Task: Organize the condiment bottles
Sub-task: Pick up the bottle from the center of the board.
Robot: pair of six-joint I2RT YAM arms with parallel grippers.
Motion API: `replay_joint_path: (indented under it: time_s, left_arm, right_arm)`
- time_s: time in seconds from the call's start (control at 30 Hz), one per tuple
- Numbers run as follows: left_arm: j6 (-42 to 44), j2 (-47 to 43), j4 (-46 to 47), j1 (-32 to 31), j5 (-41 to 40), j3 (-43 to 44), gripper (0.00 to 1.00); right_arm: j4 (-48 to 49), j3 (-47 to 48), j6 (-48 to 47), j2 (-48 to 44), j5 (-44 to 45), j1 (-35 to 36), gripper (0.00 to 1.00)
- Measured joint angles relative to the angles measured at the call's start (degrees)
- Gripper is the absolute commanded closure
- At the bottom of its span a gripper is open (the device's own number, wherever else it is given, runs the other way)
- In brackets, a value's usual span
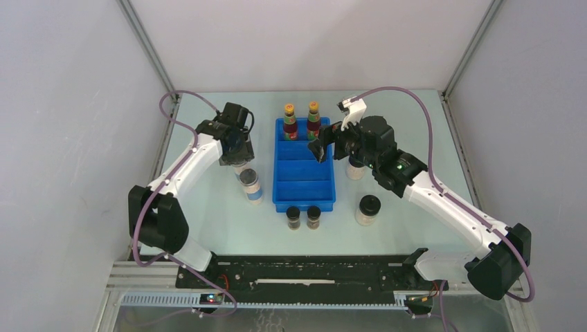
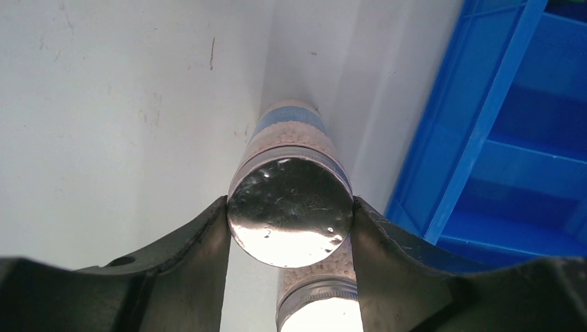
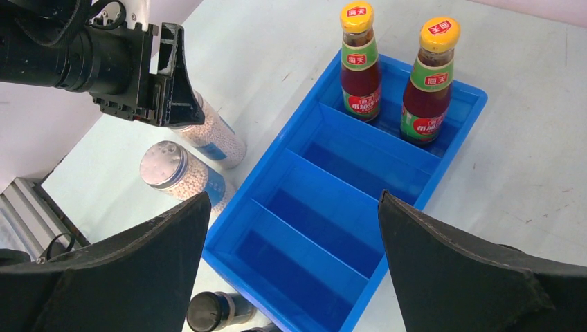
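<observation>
Right now the grey-lidded blue-labelled jar [image 2: 291,214] I'm working on stands upright on the table [image 1: 221,228]. It is at 9 o'clock from the blue compartmented tray [image 1: 303,187], near the tray's wall but clear of it. On my left wrist feed the left gripper [image 2: 291,205] comes down on it from above, part-way open. Its fingers [image 2: 201,249] sit against the shiny lid on both sides, so I read that as a grip on the lid.

The second grey-lidded jar [image 1: 250,184] stands just beside the first, at its 6 o'clock. I can't tell whether the two touch.

Inside the tray, one red sauce bottle [image 3: 360,66] and the other red sauce bottle [image 3: 429,83], both yellow-capped, stand upright side by side in the 12 o'clock compartment.

Just outside the tray's 6 o'clock end, a tiny dark black-capped jar [image 1: 293,217] and a matching tiny jar [image 1: 313,217] stand next to each other on the table.

A pale black-lidded jar [image 1: 356,169] stands at the tray's 3 o'clock, partly hidden by my right arm. Another pale jar [image 1: 367,209] stands at about 4 o'clock, apart from the tray.

The right gripper [image 3: 294,194] hangs over the tray's 3 o'clock side, jaws spread wide and holding nothing.
</observation>
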Motion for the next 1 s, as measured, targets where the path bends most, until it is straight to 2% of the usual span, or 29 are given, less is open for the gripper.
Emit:
replay_joint_path:
  time_s: [0.4, 1.0]
  left_arm:
    - [0.04, -0.55, 0.07, 0.0, -0.2, -0.07, 1.0]
    - [1.22, -5.97, 0.04, 0.0, -1.75, -0.11, 1.0]
  right_arm:
    - [0.0, 0.0, 0.33, 0.0, 0.22, 0.13, 0.0]
    - [-0.04, 0.0, 0.83, 0.0, 2.4, 0.79, 0.0]
